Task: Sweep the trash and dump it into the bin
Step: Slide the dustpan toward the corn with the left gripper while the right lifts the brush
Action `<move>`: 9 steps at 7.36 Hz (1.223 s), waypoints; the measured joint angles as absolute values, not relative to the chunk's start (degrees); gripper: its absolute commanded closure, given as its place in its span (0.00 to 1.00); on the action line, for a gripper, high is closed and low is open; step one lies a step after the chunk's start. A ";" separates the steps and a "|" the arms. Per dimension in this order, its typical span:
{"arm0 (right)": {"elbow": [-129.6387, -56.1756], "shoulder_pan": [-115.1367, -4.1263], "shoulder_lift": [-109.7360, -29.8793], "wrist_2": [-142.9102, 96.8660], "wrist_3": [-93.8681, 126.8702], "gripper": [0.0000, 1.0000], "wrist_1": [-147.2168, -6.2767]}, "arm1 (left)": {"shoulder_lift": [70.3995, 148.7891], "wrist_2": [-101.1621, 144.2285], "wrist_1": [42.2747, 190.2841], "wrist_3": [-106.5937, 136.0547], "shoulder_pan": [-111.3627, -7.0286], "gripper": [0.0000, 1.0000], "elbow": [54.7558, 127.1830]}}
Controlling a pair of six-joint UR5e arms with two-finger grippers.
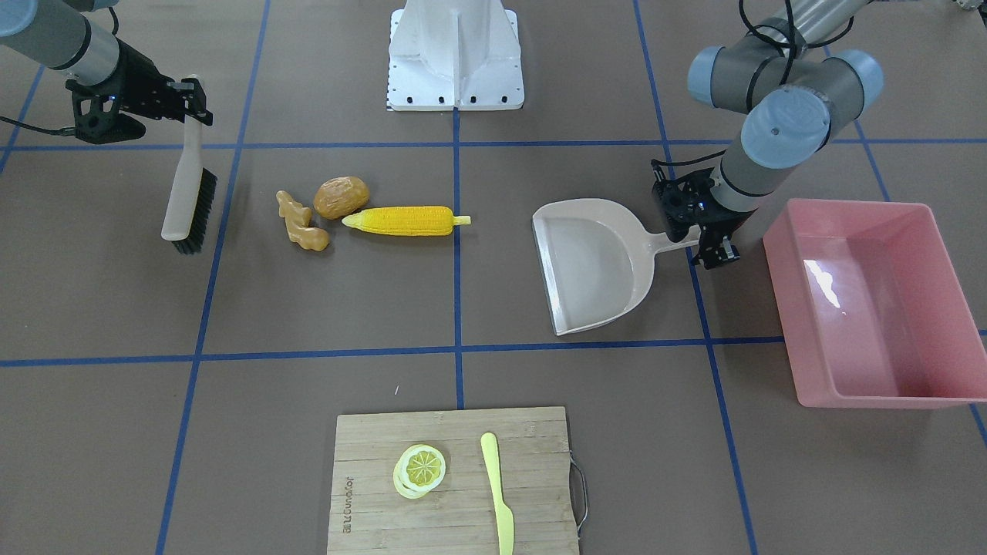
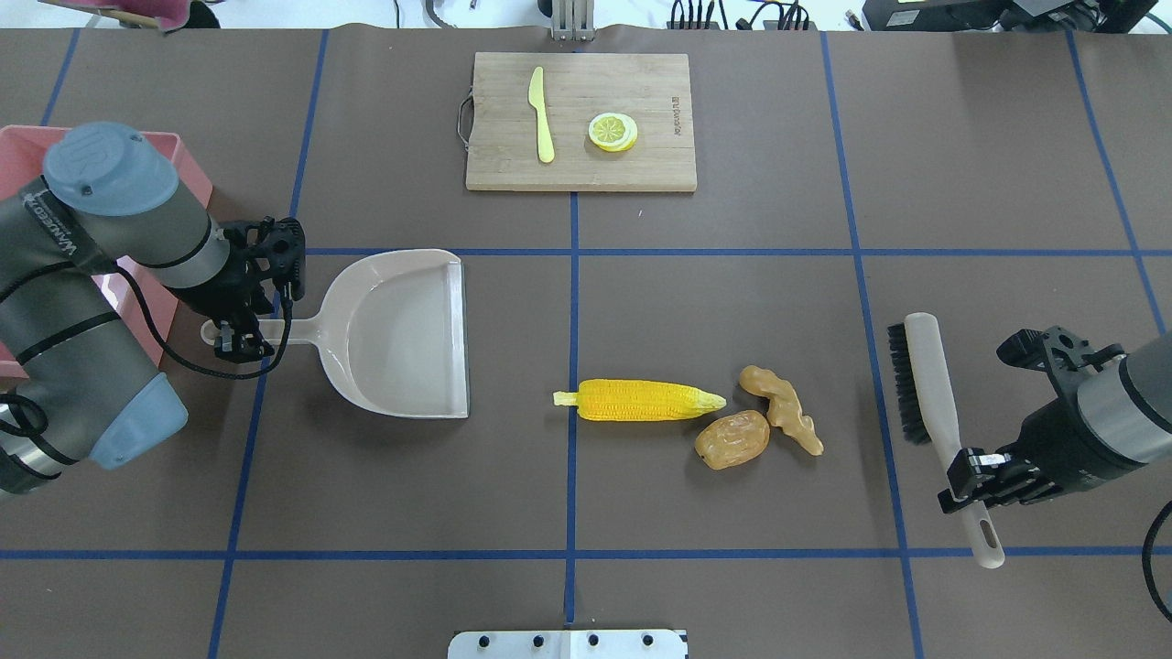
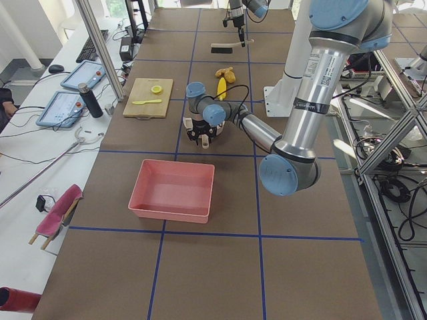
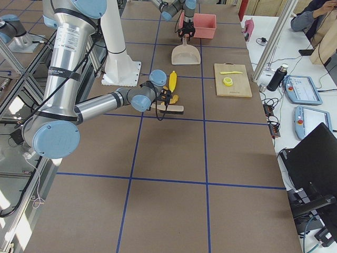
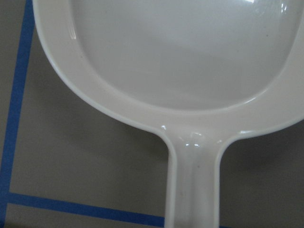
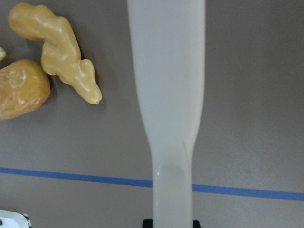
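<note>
The trash lies together right of the table's middle: a yellow corn cob (image 2: 639,400), a brown potato (image 2: 732,439) and a tan ginger root (image 2: 783,409). The pink bin (image 1: 864,301) stands at the left end of the table, with nothing inside. My left gripper (image 2: 240,337) is closing on the handle of a beige dustpan (image 2: 403,334), which lies flat with its mouth towards the trash. My right gripper (image 2: 975,480) is shut on the handle of a hand brush (image 2: 925,384), which is right of the ginger with its bristles facing the trash. The right wrist view shows the brush handle (image 6: 168,95) beside the ginger (image 6: 64,52).
A wooden cutting board (image 2: 641,165) at the far side carries a lemon slice (image 2: 613,131) and a pale yellow plastic knife (image 2: 541,114). The white robot base (image 1: 455,54) stands at the near middle edge. Bare brown table lies between the dustpan and the corn.
</note>
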State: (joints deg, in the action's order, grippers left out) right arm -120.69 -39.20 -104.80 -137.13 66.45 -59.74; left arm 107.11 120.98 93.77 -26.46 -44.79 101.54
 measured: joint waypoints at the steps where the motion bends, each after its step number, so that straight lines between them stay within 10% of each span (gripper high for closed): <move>1: -120.85 -38.59 -105.79 -137.44 66.59 1.00 -57.76 | 107.12 120.79 93.61 -26.35 -44.80 1.00 102.51; 9: -120.91 -31.34 -110.98 -139.47 78.24 1.00 -45.68 | 119.83 114.74 76.88 -26.63 -40.19 1.00 105.30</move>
State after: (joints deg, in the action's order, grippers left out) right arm -120.91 -31.34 -110.98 -139.47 78.24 -45.68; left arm 119.83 114.74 76.88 -26.63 -40.19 105.30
